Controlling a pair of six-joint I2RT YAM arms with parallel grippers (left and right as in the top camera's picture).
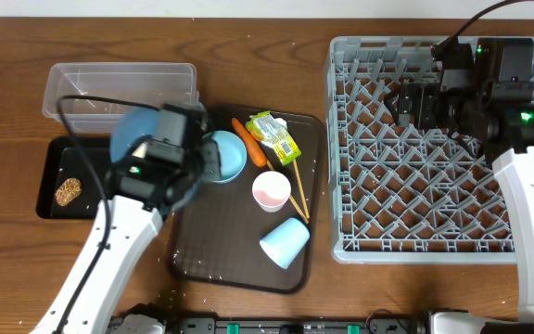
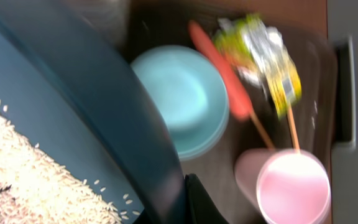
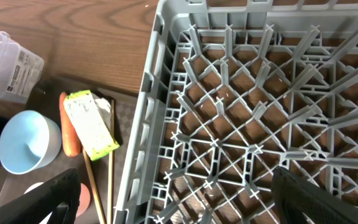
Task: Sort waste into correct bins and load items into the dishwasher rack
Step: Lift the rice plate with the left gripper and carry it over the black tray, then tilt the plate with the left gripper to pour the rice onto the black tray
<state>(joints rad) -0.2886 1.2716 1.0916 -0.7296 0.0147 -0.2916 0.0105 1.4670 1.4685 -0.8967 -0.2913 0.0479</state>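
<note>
Left fingers: closed on the rim of the big blue plate-bowl [image 2: 73, 112]; one dark finger [image 2: 201, 202] is seen at the plate's edge.
Left gripper [image 1: 168, 127]: held above the left edge of the dark brown serving tray [image 1: 239, 264], near the clear tub [image 1: 119, 88].
Right fingers: spread wide, with only rack pegs seen between them.
Right gripper [image 3: 185, 205]: hung over the far-left part of the dishwasher rack [image 1: 434, 246].
Plate load: many loose rice grains [image 2: 30, 168] are seen, too many to count.
Count, dishes: one plate-bowl, one small light-blue bowl [image 1: 225, 156], one pink cup [image 1: 272, 191], one light-blue cup [image 1: 284, 242], one pair of chopsticks [image 1: 299, 195].
Count, waste: one carrot [image 1: 248, 142], one wrapper [image 1: 274, 136], one brown lump [image 1: 68, 190].
Count, bins: two, the tub and the black tray [image 1: 49, 209].
Positions: bowl, cups, carrot, wrapper and chopsticks are all found on the serving tray; the pink cup is upright, the light-blue cup is laid on its side; the lump is lying in the black tray.
Edges: the carrot is set between bowl and wrapper; the chopsticks are run from the wrapper past the pink cup.
Open room: a narrow strip of table [image 1: 7, 46] is left between the serving tray and the rack; the black tray is set just in front of the tub.
Writing: a printed label [image 3: 25, 68] is noted on the tub's wall, too small to be read; the wrapper's print cannot be read.
</note>
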